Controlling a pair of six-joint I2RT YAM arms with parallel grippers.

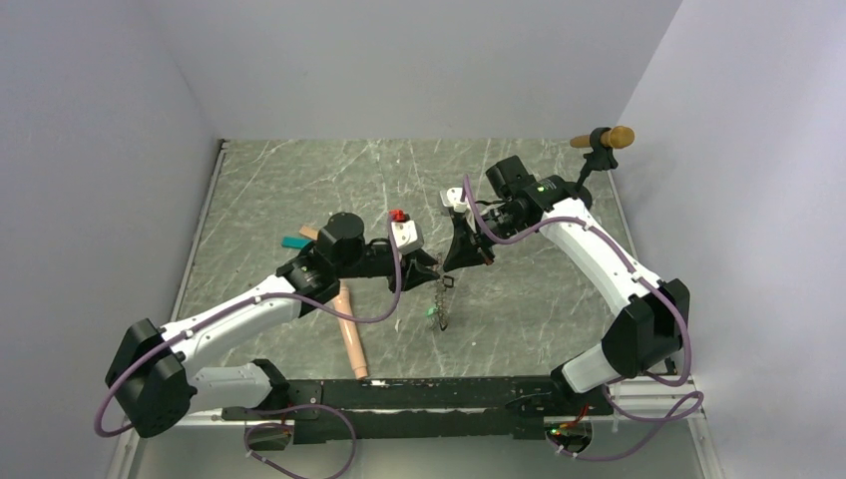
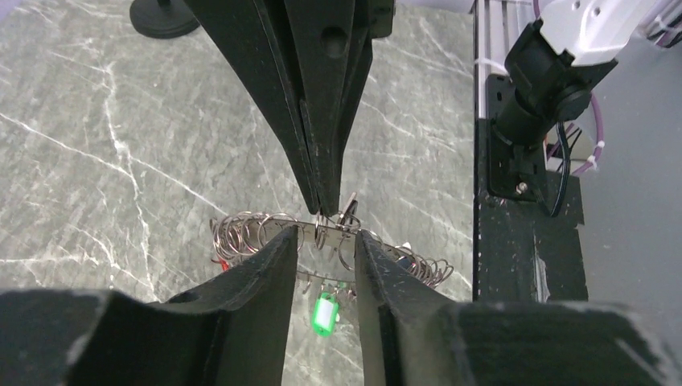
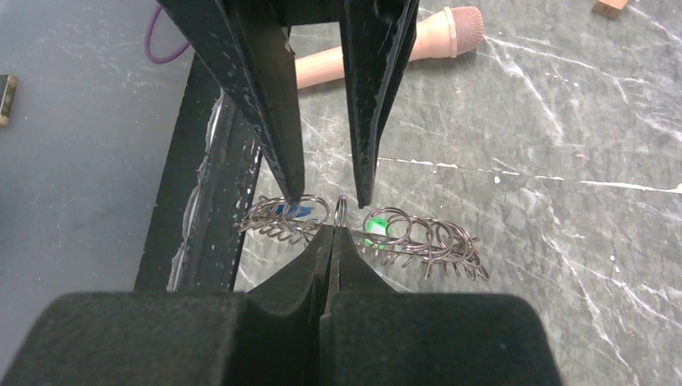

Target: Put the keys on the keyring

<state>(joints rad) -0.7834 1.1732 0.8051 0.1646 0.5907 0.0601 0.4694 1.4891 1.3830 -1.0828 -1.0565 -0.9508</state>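
Where the two arms meet over the middle of the grey marble-patterned table (image 1: 299,180), the keyring (image 3: 418,237), a long floppy chain of dark grey metal loops, is held between the grippers. The right gripper (image 3: 333,232) is fully closed, and a single upright loop of the keyring is pinched at its tips. The left gripper (image 2: 327,241) is partly open: its fingers (image 3: 273,96) are set either side of that same pinched loop, with a clear gap to each. Nothing is gripped by it. Whether its tips touch the neighbouring coils cannot be told.

The rest of the keyring is strung out to both sides of the pinch point, seen in the top view as a thin line running toward the arm bases. Whether its ends rest on the table cannot be told.

A green-headed key (image 2: 324,314) is hung below the coils, close to the pinch point. A blue-headed key (image 3: 289,211) is seen among the coils at the end nearest the black base rail (image 3: 201,201). Other keys are too small to make out.

A peach cylinder (image 1: 351,339) is lying on the table beside the left forearm, well apart from the keyring. A teal block (image 1: 295,242) and a tan block (image 1: 309,233) are just behind the left wrist.
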